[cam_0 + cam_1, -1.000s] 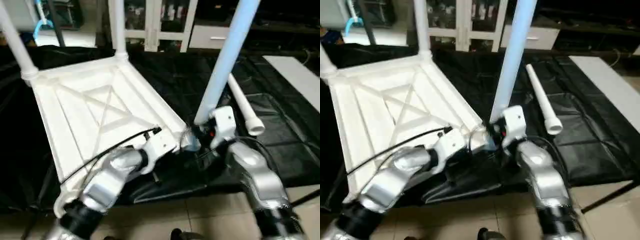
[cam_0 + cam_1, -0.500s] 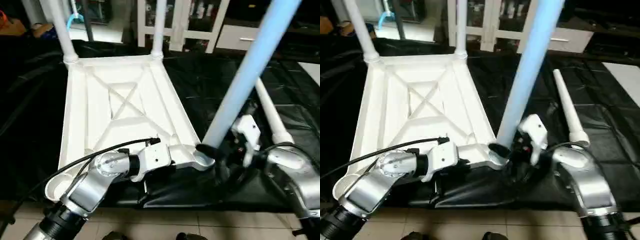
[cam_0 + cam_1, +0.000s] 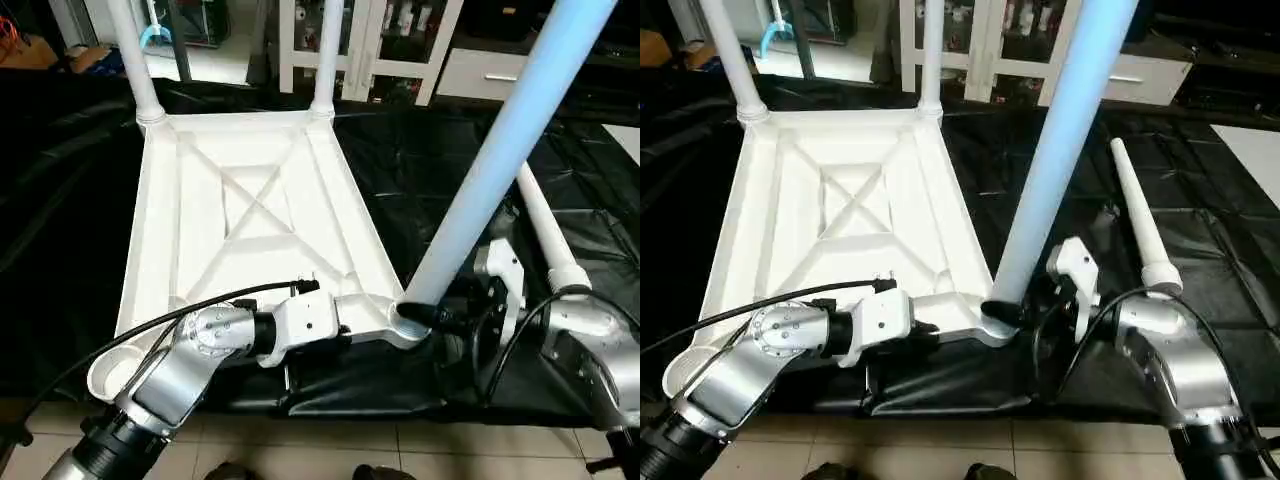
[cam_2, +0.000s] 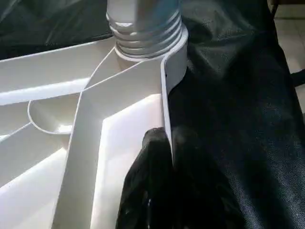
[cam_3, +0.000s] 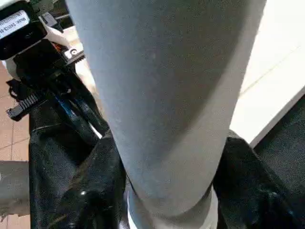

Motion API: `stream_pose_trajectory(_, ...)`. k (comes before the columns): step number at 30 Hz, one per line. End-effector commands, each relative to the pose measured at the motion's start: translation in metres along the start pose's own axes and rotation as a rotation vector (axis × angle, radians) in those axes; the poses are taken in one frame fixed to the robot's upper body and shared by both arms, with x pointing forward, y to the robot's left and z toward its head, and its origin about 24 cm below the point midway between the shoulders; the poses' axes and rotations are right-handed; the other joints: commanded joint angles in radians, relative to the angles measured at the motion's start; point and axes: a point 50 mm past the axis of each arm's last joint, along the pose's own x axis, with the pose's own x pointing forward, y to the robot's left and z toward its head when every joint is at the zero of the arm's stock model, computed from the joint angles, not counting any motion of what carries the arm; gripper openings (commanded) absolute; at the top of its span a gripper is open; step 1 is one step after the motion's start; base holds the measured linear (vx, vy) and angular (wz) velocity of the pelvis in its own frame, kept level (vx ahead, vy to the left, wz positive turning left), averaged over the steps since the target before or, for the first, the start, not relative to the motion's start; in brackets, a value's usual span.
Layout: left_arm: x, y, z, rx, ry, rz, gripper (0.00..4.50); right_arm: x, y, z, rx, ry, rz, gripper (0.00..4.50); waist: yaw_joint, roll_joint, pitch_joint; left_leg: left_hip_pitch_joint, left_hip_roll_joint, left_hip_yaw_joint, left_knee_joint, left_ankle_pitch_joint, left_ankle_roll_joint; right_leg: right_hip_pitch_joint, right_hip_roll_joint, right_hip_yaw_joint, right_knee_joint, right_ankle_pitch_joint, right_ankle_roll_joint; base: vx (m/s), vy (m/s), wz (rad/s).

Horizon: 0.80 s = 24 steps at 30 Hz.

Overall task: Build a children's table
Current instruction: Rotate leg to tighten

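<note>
Tabletop (image 3: 250, 215) lies upside down on black sheet (image 3: 420, 165) on a table, X-ribbed underside up. Two legs already seated in the far corner sockets: far-left leg (image 3: 135, 60) and far-right leg (image 3: 328, 50), both upright.

Third leg (image 3: 500, 150) stands in the near-right corner socket (image 3: 400, 322), tilted, leaning away to the right as it rises. In left wrist view its ribbed/threaded end (image 4: 145, 33) sits at the socket mouth, several rings still exposed, so not fully home.

Fourth leg (image 3: 1137, 215) lies loose on the sheet, right of the top, wide end toward the robot, just beside the right forearm.

Left tool (image 4: 169, 143): clenched on the tabletop's near-right edge wall, one finger each side of the rim, just short of the socket. Left wrist cable (image 3: 180, 320) loops over the near edge.

Right tool (image 5: 167, 157): fingers (image 5: 95, 181) straddle the third leg's base, one either side, touching it, i.e. grasping the leg right above the socket.

Near-left socket (image 3: 115, 372) has no leg in it. White cabinet (image 3: 370, 40) w/ glass doors behind the sheet. Tiled floor (image 3: 330, 445) at near edge.
</note>
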Motion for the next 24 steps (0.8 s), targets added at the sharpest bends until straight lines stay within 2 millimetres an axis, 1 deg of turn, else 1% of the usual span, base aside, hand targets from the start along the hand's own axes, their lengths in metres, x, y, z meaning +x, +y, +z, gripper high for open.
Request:
stream_pose_trajectory(1,0.004,-0.006,0.012,0.030,-0.079,-0.044,0.00,-0.002,-0.002,0.003,-0.011,-0.010,0.004,2.15,-0.002,-0.009,-0.066,0.021,0.031,-0.009,-0.073,-0.241,0.055,0.038,-0.024,0.015,-0.055,-0.283,-0.189,0.000,0.000,0.00)
stream_pose_trajectory(2,0.004,-0.006,0.012,0.030,-0.079,-0.045,0.00,-0.002,-0.002,0.003,-0.011,-0.010,0.009,2.04,-0.002,-0.009,-0.067,0.020,0.031,-0.010,-0.072,-0.228,0.059,0.040,-0.024,0.014,-0.053,-0.270,-0.192,0.000,0.000,0.00)
stream_pose_trajectory(9,0.003,-0.007,0.011,0.029,-0.074,-0.051,0.00,-0.006,0.001,-0.001,0.001,-0.004,0.039,1.96,-0.001,-0.010,-0.067,0.020,0.032,-0.009,-0.071,-0.218,0.068,0.041,-0.024,0.014,-0.052,-0.263,-0.200,0.000,0.000,0.00)
stream_pose_trajectory(10,0.003,-0.007,0.010,0.029,-0.069,-0.051,0.00,-0.006,0.001,-0.002,0.001,-0.002,0.037,1.96,0.000,-0.007,-0.068,0.021,0.032,-0.009,-0.071,-0.218,0.068,0.040,-0.024,0.014,-0.052,-0.262,-0.201,0.000,0.000,0.00)
stream_pose_trajectory(12,0.004,-0.006,0.008,0.032,-0.046,-0.041,0.00,-0.005,0.000,-0.003,0.002,0.003,0.002,1.96,0.000,-0.009,-0.067,0.020,0.031,-0.009,-0.071,-0.217,0.068,0.041,-0.023,0.014,-0.052,-0.261,-0.200,0.000,0.000,0.00)
stream_pose_trajectory(13,0.004,-0.005,0.007,0.034,-0.032,-0.034,0.00,-0.004,-0.001,-0.004,0.003,0.007,-0.021,1.96,0.000,-0.008,-0.067,0.020,0.032,-0.009,-0.071,-0.217,0.067,0.041,-0.023,0.014,-0.052,-0.262,-0.200,0.000,0.000,0.00)
stream_pose_trajectory(14,0.005,-0.003,0.005,0.023,-0.002,-0.007,0.00,0.000,-0.003,-0.006,0.000,0.019,-0.079,1.96,-0.001,-0.008,-0.067,0.020,0.032,-0.009,-0.072,-0.222,0.065,0.040,-0.023,0.013,-0.053,-0.269,-0.198,0.000,0.000,0.00)
stream_pose_trajectory(15,0.008,0.000,0.003,0.000,0.020,0.028,0.00,0.006,-0.008,-0.009,0.007,0.034,-0.194,1.96,-0.004,-0.008,-0.064,0.018,0.031,-0.008,-0.073,-0.220,0.055,0.037,-0.022,0.015,-0.053,-0.276,-0.193,0.000,0.000,0.00)
stream_pose_trajectory(16,0.008,0.000,0.003,0.000,0.020,0.028,0.00,0.006,-0.008,-0.009,0.007,0.034,-0.194,1.96,-0.006,-0.006,-0.063,0.019,0.030,-0.009,-0.075,-0.225,0.048,0.036,-0.021,0.014,-0.056,-0.291,-0.189,0.000,0.000,0.00)
stream_pose_trajectory(17,0.013,0.004,0.004,-0.053,0.045,0.086,0.00,0.015,-0.015,-0.015,0.047,0.043,-0.386,1.95,-0.012,-0.008,-0.062,0.018,0.029,-0.009,-0.077,-0.248,0.026,0.034,-0.021,0.014,-0.056,-0.333,-0.176,0.000,0.000,0.00)
stream_pose_trajectory(18,0.017,0.006,0.005,-0.078,0.050,0.113,0.00,0.019,-0.017,-0.017,0.082,0.041,-0.470,1.94,-0.016,-0.008,-0.061,0.016,0.026,-0.015,-0.081,-0.279,-0.001,0.035,-0.021,0.012,-0.063,-0.393,-0.155,0.000,0.000,0.00)
stream_pose_trajectory(19,0.021,0.009,0.008,-0.124,0.058,0.151,0.00,0.024,-0.019,-0.021,0.120,0.039,-0.575,1.93,-0.020,-0.007,-0.061,0.017,0.025,-0.017,-0.084,-0.296,-0.015,0.035,-0.021,0.011,-0.064,-0.417,-0.145,0.000,0.000,0.00)
stream_pose_trajectory(20,0.026,0.011,0.010,-0.169,0.067,0.187,0.00,0.029,-0.019,-0.025,0.151,0.054,-0.655,1.93,-0.027,-0.008,-0.061,0.017,0.024,-0.021,-0.085,-0.335,-0.036,0.030,-0.021,0.009,-0.070,-0.462,-0.125,0.000,0.000,0.00)
stream_pose_trajectory(21,0.030,0.014,0.012,-0.209,0.071,0.224,0.00,0.034,-0.020,-0.028,0.173,0.064,-0.718,1.92,-0.032,-0.007,-0.061,0.019,0.023,-0.022,-0.085,-0.352,-0.048,0.027,-0.020,0.009,-0.071,-0.480,-0.118,0.000,0.000,0.00)
stream_pose_trajectory(22,0.035,0.017,0.014,-0.265,0.083,0.263,0.00,0.040,-0.021,-0.031,0.197,0.068,-0.773,1.92,-0.048,-0.007,-0.061,0.018,0.021,-0.029,-0.086,-0.409,-0.065,0.025,-0.018,0.003,-0.077,-0.522,-0.097,0.000,0.000,0.00)
stream_pose_trajectory(23,0.042,0.020,0.018,-0.320,0.081,0.308,0.00,0.051,-0.022,-0.032,0.204,0.069,-0.833,1.91,-0.051,-0.009,-0.063,0.019,0.019,-0.032,-0.085,-0.427,-0.066,0.025,-0.018,0.000,-0.082,-0.539,-0.087,0.000,0.000,0.00)
stream_pose_trajectory(24,0.046,0.022,0.021,-0.355,0.080,0.335,0.00,0.058,-0.023,-0.033,0.205,0.068,-0.872,1.91,-0.061,-0.009,-0.064,0.019,0.017,-0.034,-0.082,-0.453,-0.069,0.020,-0.019,-0.002,-0.084,-0.553,-0.077,0.000,0.000,0.00)
